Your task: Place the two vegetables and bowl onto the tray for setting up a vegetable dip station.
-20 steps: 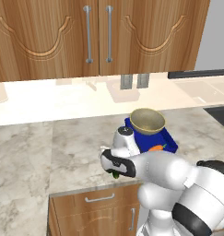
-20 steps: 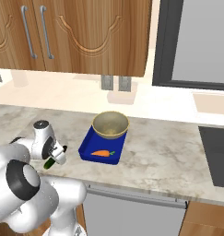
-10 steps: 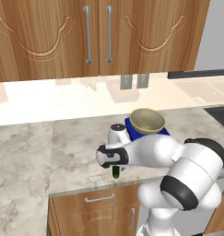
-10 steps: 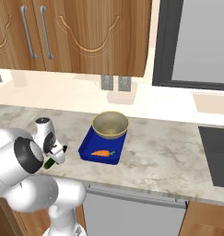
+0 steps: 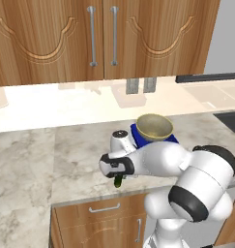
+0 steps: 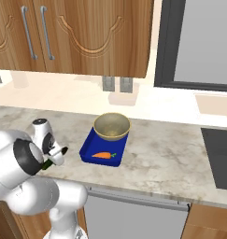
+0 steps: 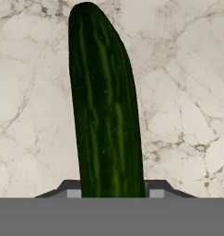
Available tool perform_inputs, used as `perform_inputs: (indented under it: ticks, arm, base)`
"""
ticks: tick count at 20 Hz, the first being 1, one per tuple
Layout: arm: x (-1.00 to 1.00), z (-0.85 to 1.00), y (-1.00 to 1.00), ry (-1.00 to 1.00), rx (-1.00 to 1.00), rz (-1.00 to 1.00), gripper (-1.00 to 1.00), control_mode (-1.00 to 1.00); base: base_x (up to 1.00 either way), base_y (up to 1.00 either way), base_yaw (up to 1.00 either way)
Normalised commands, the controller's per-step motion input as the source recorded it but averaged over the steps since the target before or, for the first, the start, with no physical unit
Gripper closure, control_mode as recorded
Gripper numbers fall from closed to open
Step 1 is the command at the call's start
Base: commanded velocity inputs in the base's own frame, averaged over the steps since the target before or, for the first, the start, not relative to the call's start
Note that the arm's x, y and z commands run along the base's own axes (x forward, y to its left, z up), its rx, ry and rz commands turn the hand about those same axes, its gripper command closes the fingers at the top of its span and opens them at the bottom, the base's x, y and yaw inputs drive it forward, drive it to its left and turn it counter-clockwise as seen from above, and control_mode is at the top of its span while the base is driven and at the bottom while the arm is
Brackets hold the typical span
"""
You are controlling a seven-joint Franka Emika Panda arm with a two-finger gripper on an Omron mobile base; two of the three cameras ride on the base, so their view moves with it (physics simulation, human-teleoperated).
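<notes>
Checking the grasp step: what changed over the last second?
The gripper closed in on the cucumber, its fingers now against both sides. Its elbow rose. Bowl, carrot and tray unchanged; the cucumber lies on the counter as before.

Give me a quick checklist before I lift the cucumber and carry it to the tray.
1. Slim dark green cucumber between the fingers: ok, one tip each side.
2. Gripper clamped firmly: cannot tell; contact is hidden.
3. Cucumber lying on the marble counter: ok.
4. Deep blue rectangular tray within sight: ok.
5. Free room on the tray: ok; the round tan bowl fills its far half, the small orange carrot lies in front, with room between.
</notes>
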Motion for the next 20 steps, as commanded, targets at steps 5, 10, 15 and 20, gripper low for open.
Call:
perform_inputs:
  ticks: [5,10,15,20]
  arm:
    - [-0.21,0.26,-0.14,-0.11,-0.01,-0.15,1.0,-1.0]
    - [-0.02,0.29,-0.28,0.0,-0.07,-0.27,1.0,-1.0]
    - [-0.1,0.15,-0.21,0.0,0.0,-0.29,1.0,-1.0]
    - [-0.01,0.28,-0.32,0.0,0.0,-0.24,1.0,-1.0]
  base:
    - [0.0,0.0,0.0]
    - [0.0,0.0,0.0]
    - [0.0,0.0,0.0]
    - [0.0,0.0,0.0]
